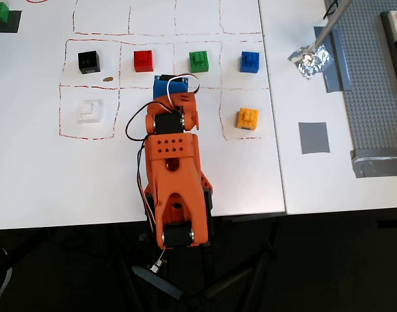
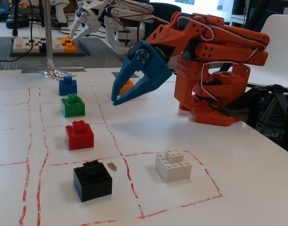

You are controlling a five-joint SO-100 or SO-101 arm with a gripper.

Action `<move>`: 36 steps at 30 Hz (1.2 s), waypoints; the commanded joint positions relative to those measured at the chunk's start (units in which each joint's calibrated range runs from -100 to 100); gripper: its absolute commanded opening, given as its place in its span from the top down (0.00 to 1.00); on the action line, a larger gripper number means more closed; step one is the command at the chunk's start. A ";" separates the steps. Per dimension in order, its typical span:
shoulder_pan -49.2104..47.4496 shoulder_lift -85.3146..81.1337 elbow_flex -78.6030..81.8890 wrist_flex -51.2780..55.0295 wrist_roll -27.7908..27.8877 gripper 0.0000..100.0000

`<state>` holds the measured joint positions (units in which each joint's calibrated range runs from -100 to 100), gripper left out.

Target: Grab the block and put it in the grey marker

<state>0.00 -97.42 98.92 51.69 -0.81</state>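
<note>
Block (image 1: 143, 60) red, studded, resting in its own red-lined cell on white table (image 1: 29, 162), second in row between black brick (image 1: 88, 62) and green brick (image 1: 199, 61), blue brick (image 1: 249, 62) last. Orange arm (image 1: 175, 175) folded over table's near edge, largest thing in overhead view. Blue gripper (image 2: 116, 100) raised above surface in fixed view, fingers shut, nothing between them, tips aimed down beside green brick and well apart from block. Grey marker (image 1: 314, 138) flat on table at overhead right, bare, near long grey baseplate (image 1: 373, 97). Orange-yellow brick (image 1: 247, 118) between arm and marker. White brick (image 1: 89, 110) below black one.
</note>
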 commanded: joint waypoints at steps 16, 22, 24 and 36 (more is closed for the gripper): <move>-4.81 5.26 -6.81 -0.26 1.81 1.00; -9.75 18.45 -21.95 5.86 -0.68 1.00; -11.87 23.62 -27.93 8.88 -1.32 1.00; -19.54 49.30 -53.68 13.94 -3.76 0.99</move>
<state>-18.84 -50.24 52.66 64.95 -3.39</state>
